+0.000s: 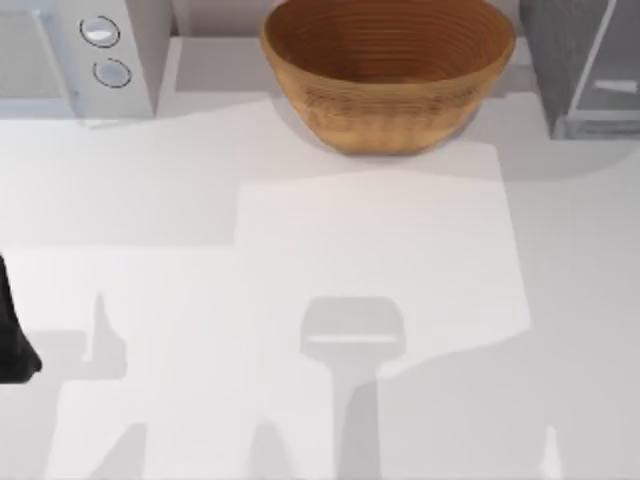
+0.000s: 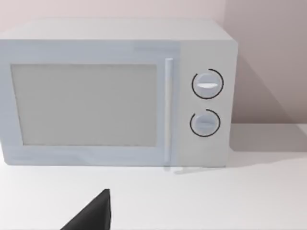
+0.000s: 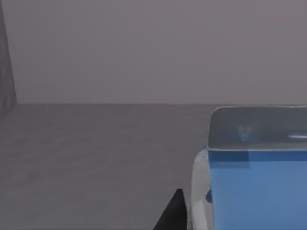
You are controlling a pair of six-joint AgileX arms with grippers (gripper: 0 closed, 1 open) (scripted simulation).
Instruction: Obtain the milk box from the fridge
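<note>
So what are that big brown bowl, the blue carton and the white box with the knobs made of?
The basket looks woven, like wicker or coiled rattan: fine ridged rings, matte tan. The milk box seems smooth coated card or plastic: flat glossy blue body, pale top. The light grey box with two round knobs looks like painted metal or plastic, satin, with a duller door panel.

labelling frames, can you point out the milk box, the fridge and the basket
milk box (image 3: 254,191): right wrist view, blue front face.
fridge (image 1: 570,60): top view, dark grey top.
basket (image 1: 390,115): top view, woven outer wall.
</note>
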